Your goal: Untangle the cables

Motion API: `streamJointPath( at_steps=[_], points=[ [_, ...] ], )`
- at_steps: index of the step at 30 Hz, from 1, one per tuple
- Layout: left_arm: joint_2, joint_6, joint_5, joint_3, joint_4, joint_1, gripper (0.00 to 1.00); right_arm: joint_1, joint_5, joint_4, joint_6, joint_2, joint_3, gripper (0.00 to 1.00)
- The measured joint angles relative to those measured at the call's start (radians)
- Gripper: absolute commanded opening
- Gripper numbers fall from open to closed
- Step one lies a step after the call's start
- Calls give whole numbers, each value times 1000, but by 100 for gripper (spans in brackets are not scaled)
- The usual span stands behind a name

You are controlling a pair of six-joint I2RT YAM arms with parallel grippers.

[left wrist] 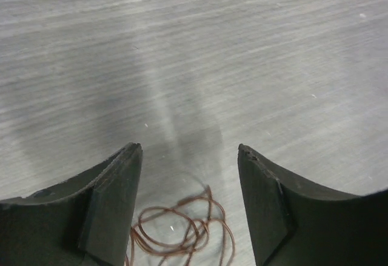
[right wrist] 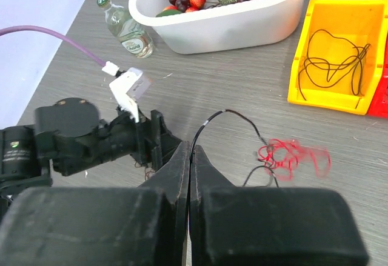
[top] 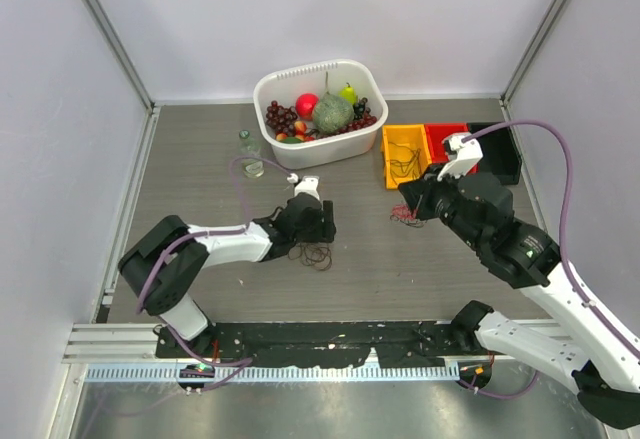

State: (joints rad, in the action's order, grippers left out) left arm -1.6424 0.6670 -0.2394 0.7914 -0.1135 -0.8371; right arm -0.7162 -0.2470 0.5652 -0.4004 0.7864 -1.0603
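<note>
The left arm point(top: 225, 242) lies low over the bench point(top: 200, 159), its elbow folded back at the near left and its forearm running right; its wrist is held low, and the left end effector point(left wrist: 189, 157) points right just above the surface, jaws wide apart, the dark fingers point(left wrist: 112, 199) angled down; the right arm point(top: 560, 294) rises from the near right and reaches far and left, wrist tipped down; the right end effector point(right wrist: 190, 148) has its jaws pressed together, pinching a thin black cable point(right wrist: 225, 111) at the tips.
</note>
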Motion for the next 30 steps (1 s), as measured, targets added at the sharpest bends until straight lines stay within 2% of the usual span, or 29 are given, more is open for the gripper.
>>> streamJointPath(
  at_steps=[3, 8, 13, 17, 20, 26, 30],
  points=[
    [85, -26, 71, -110, -126, 0, 78, 0, 6, 2, 2, 18, 0, 1],
    [269, -82, 148, -297, -328, 0, 79, 0, 37, -3, 2, 54, 5, 1],
    [354, -142, 163, -373, -529, 0, 81, 0, 104, -22, 2, 78, 5, 1],
    [357, -156, 201, -438, -689, 0, 81, 0, 174, -51, -5, 98, 6, 1],
    [315, -163, 296, -447, -781, -1, 78, 0, 235, -84, -16, 103, 11, 1],
    [169, -167, 520, -387, -891, -33, 80, 0, 304, -113, -23, 104, 12, 1],
    [119, -173, 570, -362, -925, -64, 78, 0, 323, -126, -27, 103, 12, 1]
  ],
)
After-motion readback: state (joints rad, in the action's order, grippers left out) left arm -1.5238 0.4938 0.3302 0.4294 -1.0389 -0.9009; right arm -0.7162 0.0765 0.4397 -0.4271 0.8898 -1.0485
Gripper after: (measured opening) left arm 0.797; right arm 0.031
